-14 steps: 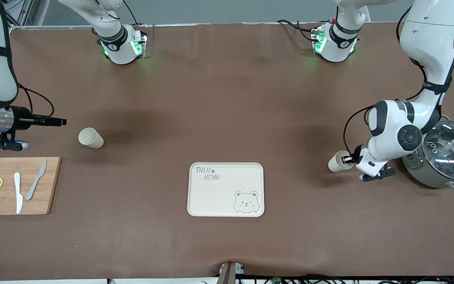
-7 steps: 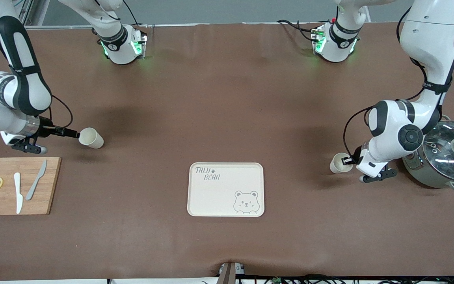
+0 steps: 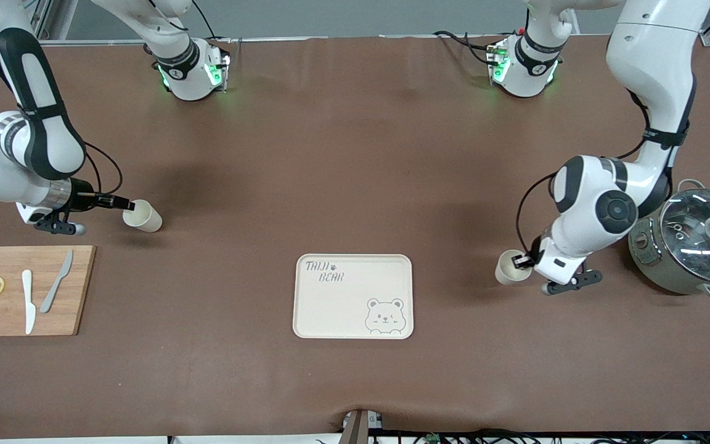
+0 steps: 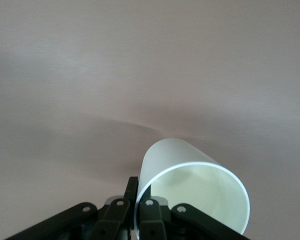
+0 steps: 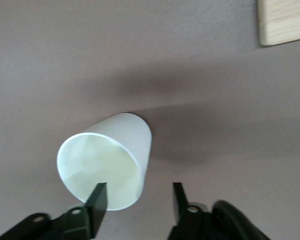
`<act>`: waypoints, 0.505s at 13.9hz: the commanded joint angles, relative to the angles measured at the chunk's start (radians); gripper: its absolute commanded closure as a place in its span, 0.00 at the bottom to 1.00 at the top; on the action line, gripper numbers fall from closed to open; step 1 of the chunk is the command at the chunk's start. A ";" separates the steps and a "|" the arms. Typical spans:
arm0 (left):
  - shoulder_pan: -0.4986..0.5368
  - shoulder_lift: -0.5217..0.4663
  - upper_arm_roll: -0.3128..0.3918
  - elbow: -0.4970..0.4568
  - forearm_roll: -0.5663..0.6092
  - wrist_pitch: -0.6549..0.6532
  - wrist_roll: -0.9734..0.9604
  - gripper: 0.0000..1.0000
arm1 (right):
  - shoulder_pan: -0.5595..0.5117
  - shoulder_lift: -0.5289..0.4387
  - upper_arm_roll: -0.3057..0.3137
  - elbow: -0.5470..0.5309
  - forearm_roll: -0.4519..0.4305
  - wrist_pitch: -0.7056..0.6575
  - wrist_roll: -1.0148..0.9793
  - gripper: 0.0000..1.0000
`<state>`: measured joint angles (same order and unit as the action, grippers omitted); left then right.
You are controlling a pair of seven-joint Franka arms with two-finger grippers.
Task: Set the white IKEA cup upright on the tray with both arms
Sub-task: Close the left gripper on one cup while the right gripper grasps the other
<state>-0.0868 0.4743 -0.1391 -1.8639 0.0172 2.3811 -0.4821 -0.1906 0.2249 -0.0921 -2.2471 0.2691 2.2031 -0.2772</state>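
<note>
The held cup (image 3: pixel 508 269) is pinched by its rim in my left claw (image 3: pixel 522 261), one finger inside the mouth and one outside, clenched on the thin wall. In the left wrist view the held cup (image 4: pixel 190 185) is tipped well over, mouth toward my left claw (image 4: pixel 137 200). It sits between the tray (image 3: pixel 306 327) and the pot (image 3: pixel 688 246), toward the desk edge at my left arm's end.

The lying cup (image 3: pixel 142 216) rests on its side toward the desk edge at my right arm's end, farther from the front camera than the cutting board (image 3: pixel 77 290). My right claw (image 3: pixel 122 204) is at its mouth, partly open and closing. In the right wrist view the fingers of my right claw (image 5: pixel 139 189) straddle the rim of the lying cup (image 5: pixel 107 165), not yet closed.

Risks as I judge them:
- A rim pinch on so light a wall gives little hold, so the held cup may swing or slip if I move fast.
- If I let go while it is tipped, it will likely topple and roll off the tray's low rim.
- When my right claw closes, a finger may nudge the lying cup first and send it rolling away.
- Both cups head for one small tray, so my arms could crowd each other there.
</note>
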 commanded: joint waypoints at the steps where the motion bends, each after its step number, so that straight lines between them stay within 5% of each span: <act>1: -0.043 0.040 0.004 0.086 0.004 -0.057 -0.047 1.00 | -0.013 0.002 0.006 -0.035 0.070 0.094 -0.103 0.53; 3: -0.079 0.040 0.004 0.120 0.006 -0.074 -0.099 1.00 | -0.015 0.034 0.006 -0.039 0.134 0.154 -0.221 0.54; 4: -0.099 0.046 0.004 0.138 0.004 -0.083 -0.111 1.00 | -0.015 0.037 0.006 -0.040 0.201 0.149 -0.261 0.89; 5: -0.116 0.053 0.004 0.159 0.003 -0.094 -0.124 1.00 | -0.020 0.037 0.006 -0.046 0.267 0.127 -0.295 1.00; 7: -0.158 0.076 0.004 0.213 0.004 -0.109 -0.193 1.00 | -0.027 0.039 0.006 -0.046 0.318 0.048 -0.338 1.00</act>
<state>-0.2062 0.5119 -0.1401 -1.7307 0.0171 2.3076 -0.6163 -0.1929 0.2773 -0.0952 -2.2736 0.5183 2.2965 -0.5529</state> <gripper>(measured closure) 0.956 0.771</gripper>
